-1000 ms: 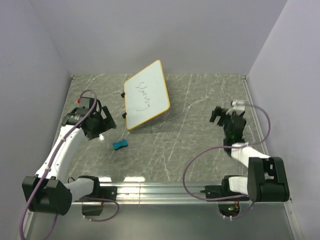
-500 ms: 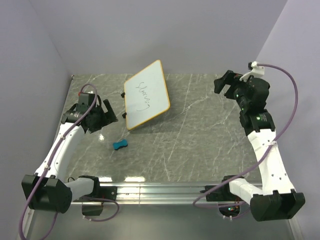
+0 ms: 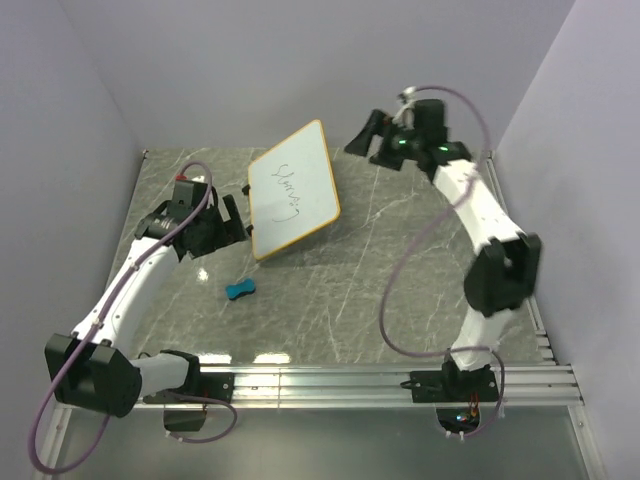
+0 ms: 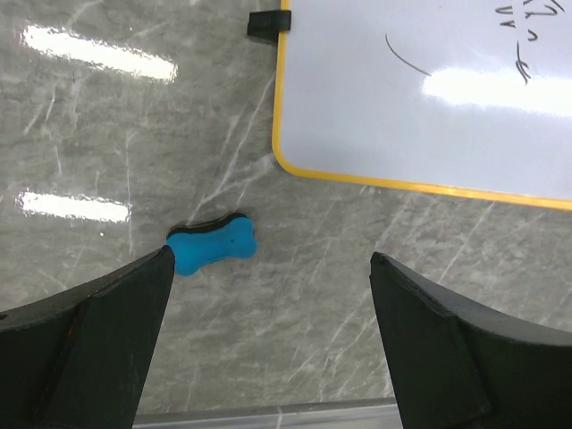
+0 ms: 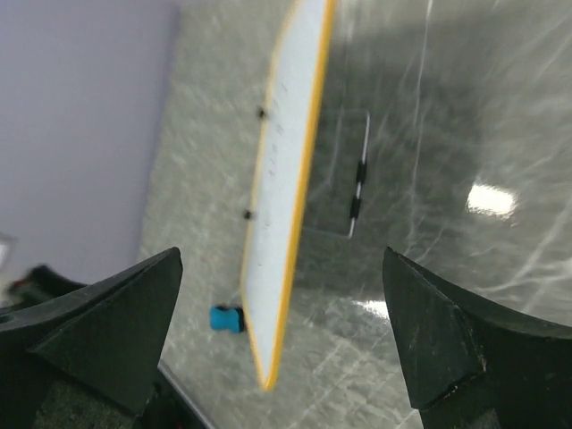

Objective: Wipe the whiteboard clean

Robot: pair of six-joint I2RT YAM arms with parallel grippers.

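Both claws released, holding nothing: left gripper (image 3: pixel 232 222) at 8 o'clock from the scribbled whiteboard (image 3: pixel 293 190), right gripper (image 3: pixel 362 135) around 2, eraser (image 3: pixel 240 290) at 7.

Fixed above and behind the arm bases, the top camera looked down and forward over the whole table (image 3: pixel 400 290), taking in both arms and the walls from a distance. The left wrist camera pointed down at a slant from close range, framing the tabletop between the spread fingers (image 4: pixel 89 349) of the left gripper (image 4: pixel 270 259). The right wrist camera, held high near the far wall, faced leftward across the table between the parted fingers (image 5: pixel 107 322) of the right gripper (image 5: pixel 282 255), catching the whiteboard (image 5: pixel 281 179) nearly edge-on and somewhat blurred. All three views shared the whiteboard and the blue eraser (image 3: pixel 240 290) near its corner.
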